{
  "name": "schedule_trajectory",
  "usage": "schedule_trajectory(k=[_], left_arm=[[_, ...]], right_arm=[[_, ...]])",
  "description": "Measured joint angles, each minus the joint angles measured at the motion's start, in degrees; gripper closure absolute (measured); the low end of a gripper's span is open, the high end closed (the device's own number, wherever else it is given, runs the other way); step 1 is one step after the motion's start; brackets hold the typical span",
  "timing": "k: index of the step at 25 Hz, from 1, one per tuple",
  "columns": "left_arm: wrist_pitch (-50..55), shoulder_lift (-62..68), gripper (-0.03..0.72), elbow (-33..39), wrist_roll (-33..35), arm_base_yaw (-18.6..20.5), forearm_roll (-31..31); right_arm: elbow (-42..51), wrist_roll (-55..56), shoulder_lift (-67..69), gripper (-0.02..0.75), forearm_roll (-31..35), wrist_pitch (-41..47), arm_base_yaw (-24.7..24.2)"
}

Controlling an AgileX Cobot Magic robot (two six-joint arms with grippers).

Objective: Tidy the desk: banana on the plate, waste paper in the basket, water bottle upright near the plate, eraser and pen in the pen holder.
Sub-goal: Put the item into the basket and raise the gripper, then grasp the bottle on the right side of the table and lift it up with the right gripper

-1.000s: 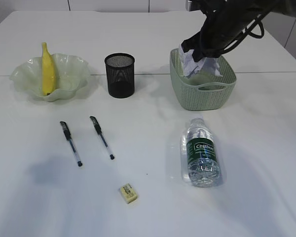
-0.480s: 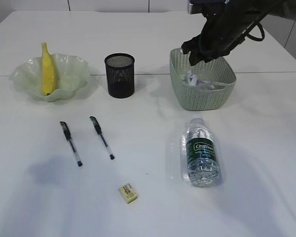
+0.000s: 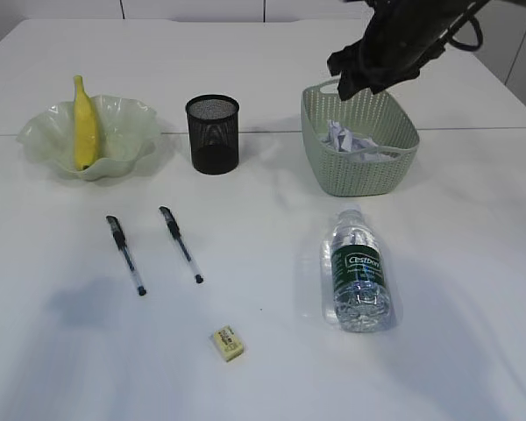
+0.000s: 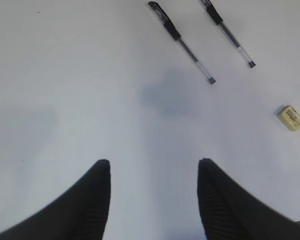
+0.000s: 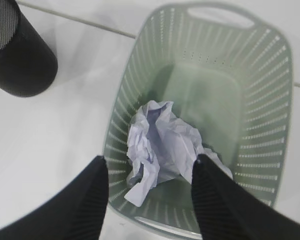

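Hanging open and empty above the basket [image 5: 270, 125], the right tool [image 5: 150, 165] clears the paper [image 5: 165, 145] inside; left tool [image 4: 152, 167] open over bare worktop [image 4: 65, 75]

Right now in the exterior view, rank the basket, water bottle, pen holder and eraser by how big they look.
Largest to smallest:
1. Basket
2. Water bottle, though it lies nearer the camera, which flatters it
3. Pen holder
4. Eraser, clearly smallest even though it lies nearest
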Motion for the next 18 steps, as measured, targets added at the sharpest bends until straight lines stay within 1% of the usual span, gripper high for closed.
schedule_trajectory(k=[3, 9, 14, 18], left_arm=[[0.00, 0.00, 0.295, 0.00, 0.00, 0.00, 0.00], [0.20, 0.00, 0.298, 0.00, 0.00, 0.00, 0.00], [0.45, 0.00, 0.298, 0.00, 0.00, 0.00, -0.24], [0.77, 0.00, 0.300, 0.00, 0.00, 0.00, -0.86]], right_arm=[[-0.81, 0.00, -2.81, 0.337, 0.00, 1.27, 0.00], [-0.95, 0.14, -7.92, 0.337, 0.00, 8.16, 0.00], [-0.95, 2.08, -12.90, 0.337, 0.00, 11.79, 0.00], [0.21, 2.40, -17.73, 0.337, 0.20, 17.53, 0.00]])
